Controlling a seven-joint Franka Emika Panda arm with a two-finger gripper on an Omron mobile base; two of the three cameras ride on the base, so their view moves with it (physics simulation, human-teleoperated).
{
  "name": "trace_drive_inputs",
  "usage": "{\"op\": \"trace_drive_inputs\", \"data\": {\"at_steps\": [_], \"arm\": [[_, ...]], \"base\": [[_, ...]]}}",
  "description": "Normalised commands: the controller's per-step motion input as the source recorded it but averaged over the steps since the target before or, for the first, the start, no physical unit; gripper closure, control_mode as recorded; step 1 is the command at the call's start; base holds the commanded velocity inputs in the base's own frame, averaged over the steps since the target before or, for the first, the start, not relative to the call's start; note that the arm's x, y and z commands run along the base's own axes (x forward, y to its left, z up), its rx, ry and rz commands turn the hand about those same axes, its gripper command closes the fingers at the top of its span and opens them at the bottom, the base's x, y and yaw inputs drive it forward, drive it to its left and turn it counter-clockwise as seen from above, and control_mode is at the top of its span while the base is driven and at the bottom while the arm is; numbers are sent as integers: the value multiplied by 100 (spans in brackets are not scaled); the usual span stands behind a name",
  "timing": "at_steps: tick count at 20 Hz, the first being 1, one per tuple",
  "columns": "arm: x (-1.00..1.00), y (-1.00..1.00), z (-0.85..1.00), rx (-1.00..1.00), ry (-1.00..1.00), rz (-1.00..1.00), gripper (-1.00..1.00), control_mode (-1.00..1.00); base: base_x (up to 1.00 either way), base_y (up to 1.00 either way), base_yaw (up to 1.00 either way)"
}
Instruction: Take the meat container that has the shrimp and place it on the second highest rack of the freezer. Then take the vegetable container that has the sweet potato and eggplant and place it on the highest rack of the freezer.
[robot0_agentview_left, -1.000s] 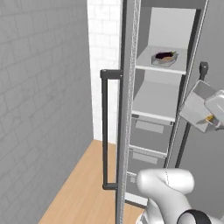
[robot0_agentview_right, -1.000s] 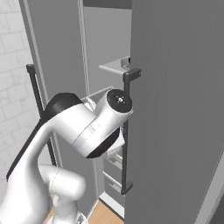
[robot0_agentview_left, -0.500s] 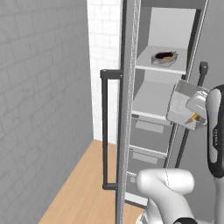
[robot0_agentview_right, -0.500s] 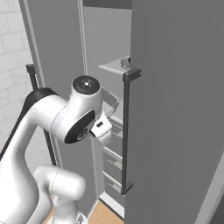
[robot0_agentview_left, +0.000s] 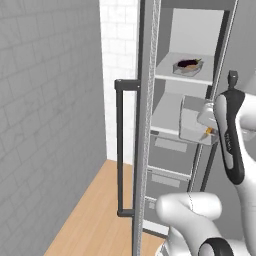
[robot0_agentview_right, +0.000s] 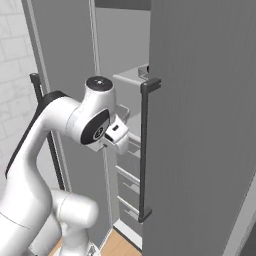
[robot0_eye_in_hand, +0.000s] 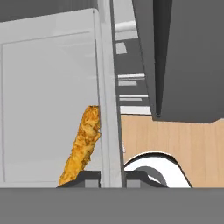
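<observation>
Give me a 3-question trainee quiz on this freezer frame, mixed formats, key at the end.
1. True or false: the vegetable container sits on a freezer rack above the level of the gripper.
2. Multiple choice: in the hand view, the fingers close on which part of the meat container? A) its wall B) a lid handle C) nothing
3. Fill in: the orange piece in the meat container is the ____.

Key: 1 true. 2 A, one finger on each side of the wall. 3 shrimp.
</observation>
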Motion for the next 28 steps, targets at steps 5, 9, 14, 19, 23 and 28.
{"op": "trace_drive_inputs", "data": {"at_steps": [5, 9, 14, 19, 23, 28], "arm": [[21, -1, -30, -2, 0, -4, 100, -100], [20, 0, -45, -8, -10, -1, 100, -100], [63, -1, -26, -1, 2, 0, 100, -100], [56, -13, -2, 0, 12, 0, 100, -100], [64, -11, -15, 0, 7, 0, 100, -100], [57, -19, -21, 0, 3, 0, 100, -100]], "base": [[0, 0, 0], [0, 0, 0], [0, 0, 0], [0, 0, 0], [0, 0, 0], [0, 0, 0]]}}
